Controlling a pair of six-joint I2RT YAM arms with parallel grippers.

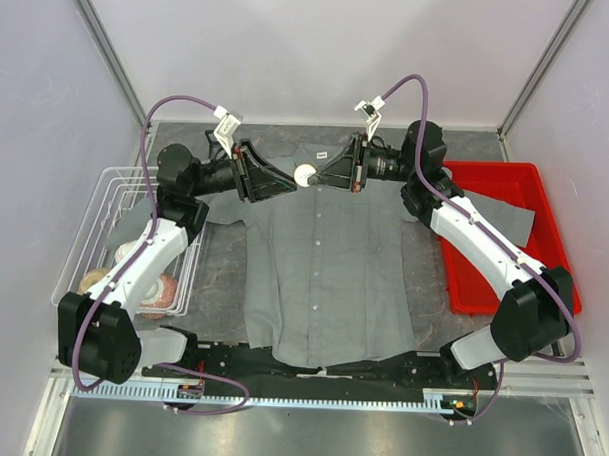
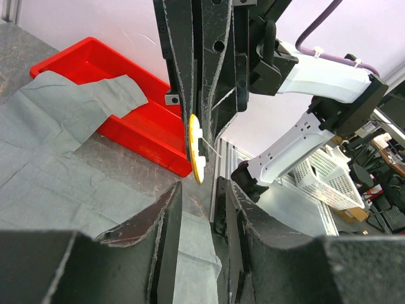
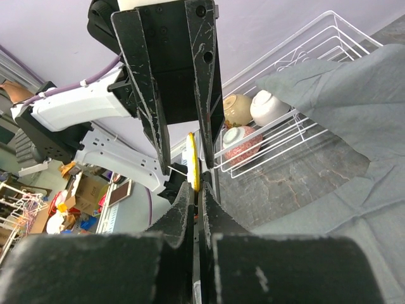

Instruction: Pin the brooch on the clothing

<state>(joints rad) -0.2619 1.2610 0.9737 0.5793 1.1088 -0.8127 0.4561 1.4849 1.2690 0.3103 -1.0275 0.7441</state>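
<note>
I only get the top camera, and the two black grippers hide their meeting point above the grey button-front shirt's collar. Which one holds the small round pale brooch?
Observer: The right gripper. Its wrist view shows it shut on the small round brooch, which is yellow-rimmed and seen edge-on.
Operator: And the left one?
Observer: The left gripper is open, its fingers on either side of the brooch.
Operator: Any pin showing?
Observer: In the left wrist view, a thin pale wire, probably the pin, juts from the brooch's side.
</note>
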